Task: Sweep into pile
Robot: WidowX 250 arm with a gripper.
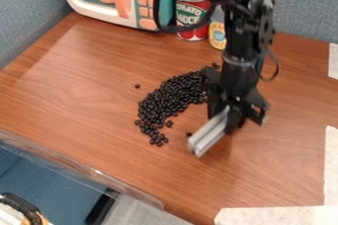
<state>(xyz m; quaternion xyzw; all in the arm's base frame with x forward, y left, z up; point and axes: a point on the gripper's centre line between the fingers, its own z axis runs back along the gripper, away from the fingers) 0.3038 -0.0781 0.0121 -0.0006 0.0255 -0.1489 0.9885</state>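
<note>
The black two-finger gripper (232,120) is closed around the upper end of a pale grey, straight-edged bar (210,132), which slants down towards the lower left of the camera view; how far apart the fingers stand around it is hard to make out. Just left of the fingers lie the small, round, black beans (168,100), spread in a curved band on the brown wood-grain tabletop (86,86). The band's upper right end reaches close beside the gripper, partly behind it, and its lower left end thins into loose beans, left of the bar and apart from it. One dark bean sits near the bar's left side, and another lies off the band's upper left. Farther out, behind the arm, are a red-and-green metal can (191,14) and a small container with a yellow-and-white label (217,34), beside a teal, white and orange toy microwave (99,12).
</note>
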